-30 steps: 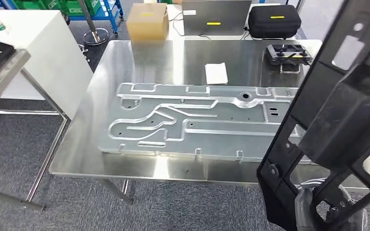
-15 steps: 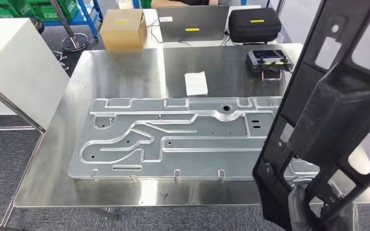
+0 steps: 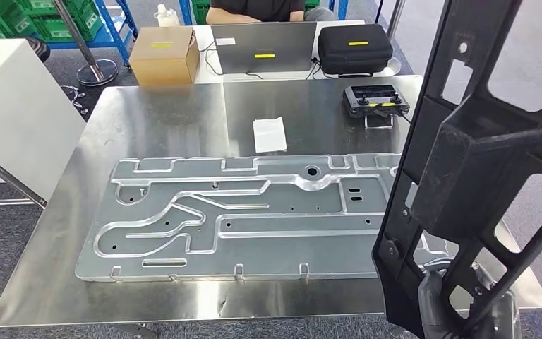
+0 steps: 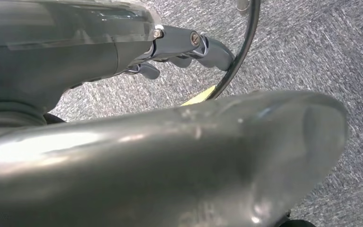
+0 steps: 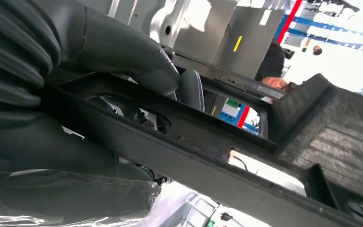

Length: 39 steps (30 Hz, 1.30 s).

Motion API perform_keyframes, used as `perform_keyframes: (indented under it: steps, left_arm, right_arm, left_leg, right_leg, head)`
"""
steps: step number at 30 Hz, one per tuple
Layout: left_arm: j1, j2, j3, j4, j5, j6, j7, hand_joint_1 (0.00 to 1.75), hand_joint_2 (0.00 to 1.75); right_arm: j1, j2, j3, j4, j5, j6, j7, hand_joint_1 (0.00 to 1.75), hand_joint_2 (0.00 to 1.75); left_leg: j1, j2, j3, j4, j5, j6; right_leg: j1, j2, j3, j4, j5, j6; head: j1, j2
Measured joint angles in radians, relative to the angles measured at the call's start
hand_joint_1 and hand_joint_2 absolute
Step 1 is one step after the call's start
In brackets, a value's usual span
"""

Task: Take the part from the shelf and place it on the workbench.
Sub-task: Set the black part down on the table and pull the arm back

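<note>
The part (image 3: 480, 155) is a long black plastic frame with cut-outs, standing nearly upright at the right of the head view. My right hand (image 3: 459, 311) grips its lower end just off the front right corner of the steel workbench (image 3: 183, 120). In the right wrist view the thumb and fingers (image 5: 123, 52) wrap one bar of the part (image 5: 217, 156). The frame's upper length hides the bench's right side. My left hand (image 4: 189, 47) hangs over grey carpet with nothing in it and its fingers apart.
A large machined aluminium plate (image 3: 240, 219) covers most of the bench's front half. Behind it lie a white paper (image 3: 269, 134) and a black controller (image 3: 375, 102). Further back stand a cardboard box (image 3: 164, 55), a laptop (image 3: 265, 46), a black case (image 3: 355, 48) and a seated person (image 3: 254, 10).
The camera has turned and come closer: the bench has slid left and fills more of the picture. The part stays upright in my right hand.
</note>
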Motion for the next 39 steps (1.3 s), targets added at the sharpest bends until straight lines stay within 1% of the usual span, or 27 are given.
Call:
perform_keyframes:
  steps: [1, 2, 4, 6, 7, 10, 11, 13, 15, 18, 23, 32, 35, 37, 39]
  left_arm:
    - [0.0, 0.0, 0.0, 0.0, 0.0, 0.0, 0.0, 0.0, 0.0]
    - [0.0, 0.0, 0.0, 0.0, 0.001, 0.0, 0.0, 0.0, 0.0]
    - [0.0, 0.0, 0.0, 0.0, 0.002, 0.001, 0.0, 0.0, 0.0]
    - [0.0, 0.0, 0.001, 0.0, 0.003, 0.001, 0.0, 0.0, 0.0]
    - [0.001, 0.0, 0.002, 0.0, 0.003, -0.001, 0.0, 0.0, 0.0]
    - [0.001, 0.0, 0.006, 0.0, 0.001, -0.013, 0.0, 0.0, 0.0]
    - [0.001, 0.0, 0.007, 0.0, 0.0, -0.017, 0.0, 0.0, 0.0]
    - [0.0, -0.001, 0.009, 0.0, -0.003, -0.021, -0.001, 0.0, 0.0]
    - [0.0, -0.001, 0.011, 0.0, -0.01, -0.029, -0.004, 0.0, 0.0]
    - [0.0, -0.001, 0.013, 0.0, -0.02, -0.043, -0.014, 0.0, 0.0]
    - [0.001, -0.002, 0.014, 0.0, -0.028, -0.052, -0.022, 0.0, 0.0]
    - [0.004, -0.002, 0.015, 0.0, -0.032, -0.067, -0.024, 0.0, 0.0]
    - [0.003, -0.002, 0.017, 0.0, -0.036, -0.076, -0.028, 0.0, 0.0]
    - [0.002, -0.002, 0.018, 0.0, -0.047, -0.089, -0.035, 0.0, 0.0]
    - [-0.002, -0.002, 0.021, 0.001, -0.063, -0.104, -0.048, 0.0, 0.0]
  right_arm:
    - [0.0, 0.0, 0.0, 0.0, 0.008, 0.0, 0.001, 1.75, 1.75]
    - [0.0, -0.001, 0.0, 0.0, 0.017, 0.001, 0.002, 1.75, 1.75]
    - [0.0, -0.001, 0.0, 0.0, 0.047, 0.004, 0.009, 1.75, 1.75]
    - [0.0, -0.003, 0.0, -0.001, 0.12, 0.009, 0.029, 1.75, 1.75]
    - [-0.001, -0.004, 0.0, -0.002, 0.191, 0.01, 0.049, 1.75, 1.75]
    - [-0.007, -0.014, -0.007, -0.009, 0.492, 0.004, 0.135, 1.75, 1.75]
    - [-0.01, -0.02, -0.014, -0.01, 0.568, 0.002, 0.159, 1.75, 1.75]
    - [-0.017, -0.032, -0.025, -0.009, 0.638, 0.001, 0.185, 1.75, 1.75]
    - [-0.039, -0.042, -0.036, -0.007, 0.675, 0.001, 0.204, 1.75, 1.75]
    - [-0.1, -0.061, -0.059, 0.009, 0.749, 0.006, 0.232, 1.75, 1.75]
    - [-0.189, -0.093, -0.066, 0.071, 0.829, 0.027, 0.239, 1.75, 1.75]
    - [-0.212, -0.111, -0.056, 0.122, 0.866, 0.04, 0.247, 1.75, 1.75]
    - [-0.215, -0.118, -0.05, 0.134, 0.908, 0.06, 0.248, 1.75, 1.75]
    - [-0.227, -0.136, -0.036, 0.148, 0.943, 0.08, 0.263, 1.75, 1.75]
    - [-0.252, -0.175, -0.008, 0.17, 0.959, 0.104, 0.292, 1.75, 1.75]
  left_leg:
    - [0.0, 0.0, 0.001, -0.001, 0.002, 0.006]
    - [0.001, 0.0, 0.003, -0.003, 0.005, 0.006]
    - [0.002, 0.0, 0.006, -0.007, 0.01, -0.005]
    - [0.003, 0.0, 0.008, -0.01, 0.012, -0.015]
    - [0.003, 0.0, 0.009, -0.011, 0.012, -0.019]
    - [0.004, 0.0, 0.01, -0.012, 0.011, -0.031]
    - [0.004, 0.0, 0.01, -0.013, 0.01, -0.033]
    - [0.004, 0.0, 0.009, -0.013, 0.01, -0.036]
    - [0.003, 0.0, 0.009, -0.013, 0.009, -0.037]
    - [0.003, 0.0, 0.009, -0.013, 0.008, -0.039]
    - [0.003, -0.001, 0.01, -0.012, 0.008, -0.038]
    - [0.003, -0.001, 0.009, -0.012, 0.008, -0.037]
    - [0.003, -0.001, 0.009, -0.012, 0.007, -0.037]
    - [0.003, -0.001, 0.008, -0.012, 0.007, -0.037]
    - [0.003, -0.001, 0.007, -0.012, 0.007, -0.037]
  right_leg:
    - [0.001, 0.0, 0.001, 0.0, 0.0, -0.003]
    - [0.002, 0.0, 0.001, 0.0, -0.001, -0.005]
    - [0.004, 0.0, 0.003, 0.0, -0.002, -0.009]
    - [0.004, 0.0, 0.004, 0.001, -0.004, -0.011]
    - [0.005, 0.0, 0.005, 0.001, -0.005, -0.013]
    - [0.005, 0.0, 0.005, 0.002, -0.007, -0.015]
    - [0.006, 0.0, 0.005, 0.002, -0.007, -0.015]
    - [0.006, 0.0, 0.005, 0.001, -0.007, -0.014]
    - [0.007, 0.001, 0.005, 0.001, -0.008, -0.014]
    - [0.007, 0.001, 0.008, -0.003, -0.007, -0.013]
    - [0.006, 0.0, 0.01, -0.007, -0.005, -0.01]
    - [0.005, 0.0, 0.012, -0.01, -0.005, -0.008]
    - [0.005, 0.0, 0.012, -0.011, -0.005, -0.008]
    - [0.005, 0.0, 0.012, -0.011, -0.004, -0.008]
    - [0.005, 0.0, 0.012, -0.012, -0.004, -0.007]
  head:
    - [0.0, 0.0]
    - [-0.001, 0.0]
    - [-0.001, 0.0]
    - [-0.001, 0.0]
    - [-0.001, 0.0]
    - [-0.001, 0.0]
    - [-0.001, 0.0]
    - [-0.001, 0.0]
    - [-0.001, 0.0]
    - [0.0, 0.0]
    - [0.0, 0.0]
    - [0.0, 0.0]
    - [0.0, 0.0]
    - [0.0, 0.0]
    - [0.0, 0.0]
